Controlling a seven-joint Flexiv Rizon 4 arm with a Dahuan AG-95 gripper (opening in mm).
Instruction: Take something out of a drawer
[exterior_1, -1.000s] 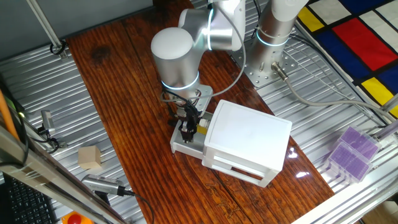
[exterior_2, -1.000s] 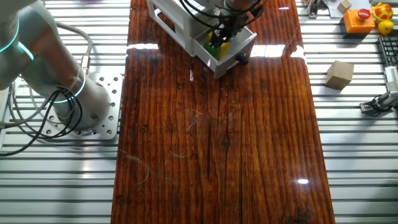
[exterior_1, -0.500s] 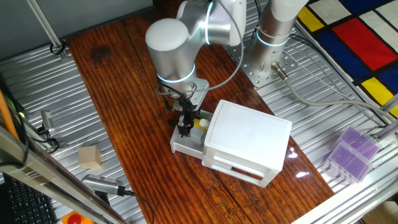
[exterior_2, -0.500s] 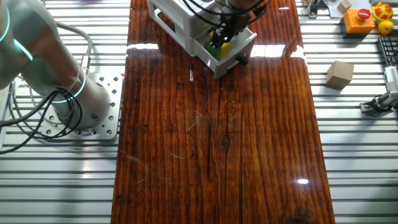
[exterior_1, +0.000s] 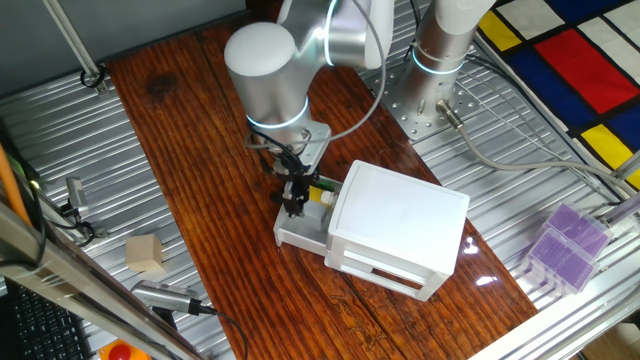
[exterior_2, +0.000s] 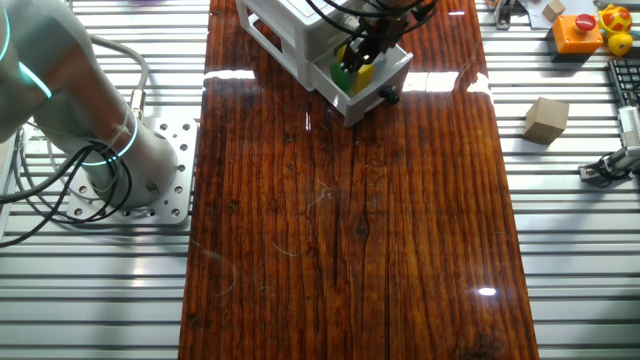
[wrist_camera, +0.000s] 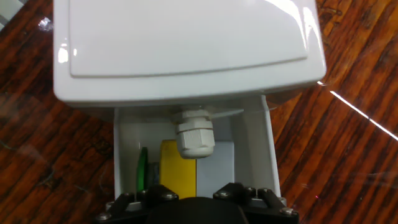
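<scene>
The white two-drawer box stands on the wooden table. Its lower drawer is pulled open, with a round knob on its front. My gripper hangs over the open drawer and is open, holding nothing; the small yellow block lies in the drawer. The block also shows in the other fixed view under the gripper. In the hand view the yellow block with its pale grey part sits inside the drawer; my fingertips are hidden there.
A green piece lies in the drawer left of the block. A tan wooden cube sits on the metal bench left of the table. A purple box is at the far right. The arm's base stands behind the box.
My gripper has risen a little out of the drawer, and the yellow block has stayed in the drawer. The drawer and box have not moved.
</scene>
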